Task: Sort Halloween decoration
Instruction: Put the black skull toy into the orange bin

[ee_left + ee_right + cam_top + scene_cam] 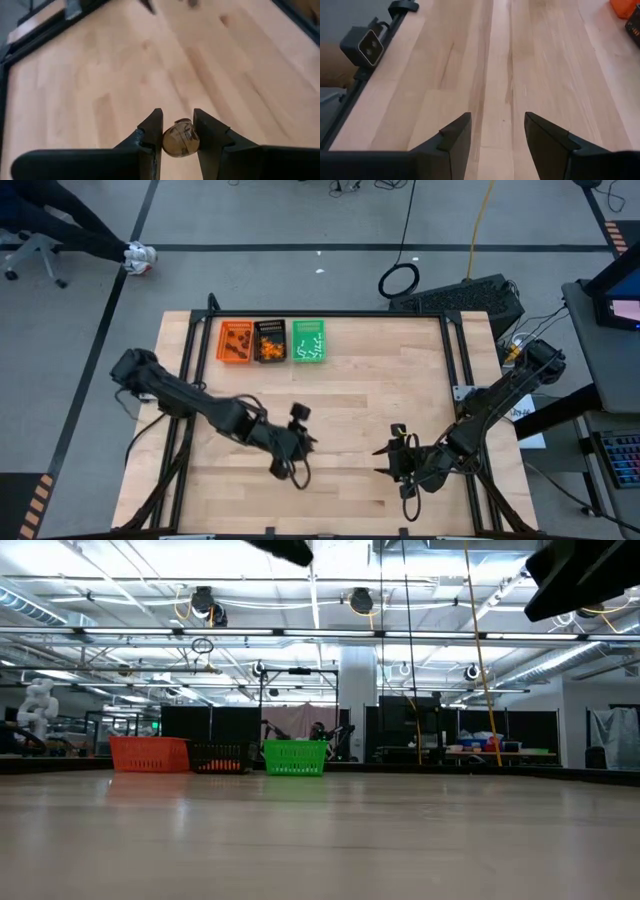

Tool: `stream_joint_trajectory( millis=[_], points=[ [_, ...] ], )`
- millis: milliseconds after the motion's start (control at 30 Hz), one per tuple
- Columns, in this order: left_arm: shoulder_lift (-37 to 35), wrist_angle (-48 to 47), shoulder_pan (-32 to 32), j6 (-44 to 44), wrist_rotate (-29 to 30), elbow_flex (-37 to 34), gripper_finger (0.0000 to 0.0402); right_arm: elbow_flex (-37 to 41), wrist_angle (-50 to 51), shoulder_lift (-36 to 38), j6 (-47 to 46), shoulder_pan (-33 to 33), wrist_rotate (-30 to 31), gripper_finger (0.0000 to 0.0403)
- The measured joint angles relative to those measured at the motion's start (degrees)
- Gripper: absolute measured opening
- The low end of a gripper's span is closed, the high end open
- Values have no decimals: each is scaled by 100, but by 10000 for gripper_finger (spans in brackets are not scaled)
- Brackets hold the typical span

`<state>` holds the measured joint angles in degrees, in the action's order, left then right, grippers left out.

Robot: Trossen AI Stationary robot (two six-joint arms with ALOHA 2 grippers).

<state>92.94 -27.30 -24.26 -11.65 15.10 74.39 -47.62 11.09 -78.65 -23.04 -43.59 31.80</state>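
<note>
One brown blob (180, 139) between left fingers (150, 131)

Surface: a pale wooden table (380, 395) of butcher-block planks, edged by a dark frame.
Trays: an orange tray (236, 342), a black tray (270, 341) and a green tray (308, 342) stood side by side in a row near the far edge.
Camera: a small camera (368, 46) sat clamped on the frame at the table's edge.
</note>
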Motion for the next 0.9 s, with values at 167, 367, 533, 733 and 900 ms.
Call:
stream_joint_trajectory(
  millis=[167,367,533,733,900],
  points=[
    [-527,-695,267,375,1,-3,79,4,-76,0,14,0,14,169],
    [-1098,-1739,670,736,313,2,79,11,-257,-2,277,0,21,169],
    [-1536,-2653,1177,1092,670,-1,79,11,-421,-2,613,0,143,169],
    [-1971,-3293,2040,1035,952,-3,79,11,-446,-2,770,0,145,169],
    [-2267,-3262,3034,367,956,-351,79,11,-449,-2,829,0,145,169]
  ],
)
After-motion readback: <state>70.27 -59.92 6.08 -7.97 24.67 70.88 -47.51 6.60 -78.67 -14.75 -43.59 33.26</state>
